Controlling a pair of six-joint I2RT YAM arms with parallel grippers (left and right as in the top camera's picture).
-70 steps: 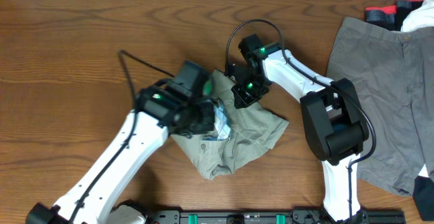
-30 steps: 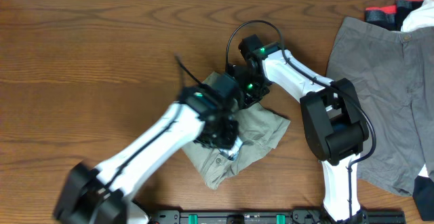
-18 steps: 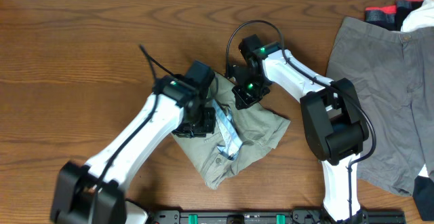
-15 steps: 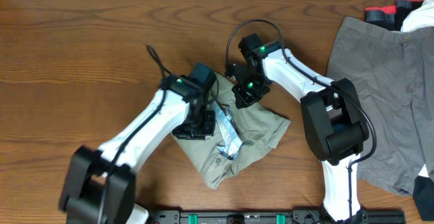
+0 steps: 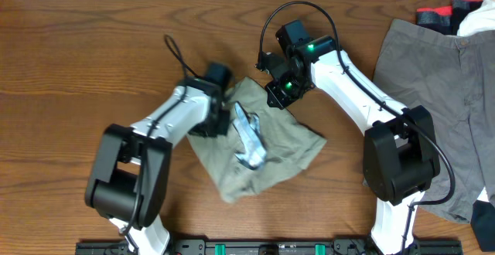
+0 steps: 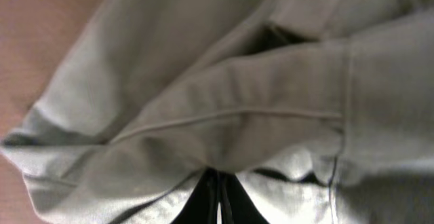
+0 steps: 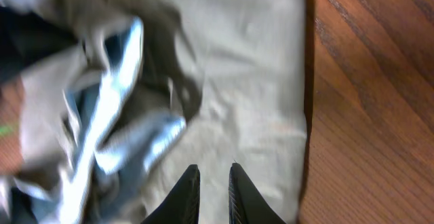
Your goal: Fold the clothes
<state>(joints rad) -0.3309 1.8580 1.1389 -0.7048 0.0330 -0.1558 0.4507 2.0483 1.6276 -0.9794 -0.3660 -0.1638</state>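
Two pairs of shorts lie on the wooden table (image 5: 85,31), and we see them well apart from each other. The khaki shorts (image 5: 288,141) sit crumpled near the middle of the table, between the two arms. The grey shorts (image 5: 441,93) are spread flatter at the right edge, partly out of the overhead view. A pale blue-white strip (image 5: 249,137) of inner fabric shows along the rumpled middle of the khaki pair. The left gripper (image 6: 217,187) is at the left side of that pair, and in its wrist view we find its dark fingers (image 6: 203,207) pressed together. The beige cloth puckers right at their tips, so they look pinched on a fold of it. The right gripper (image 7: 212,173) is at the upper edge of the same garment, near its top corner. Its two fingers (image 7: 239,190) stand only a narrow slit apart, with their tips above the flat beige cloth. No fabric is caught between them. Bare wood runs just beside that edge of the cloth in the right wrist view. At the far right corner of the table, a small heap of red, black and white cloth (image 5: 445,14) lies touching the top of the grey pair.
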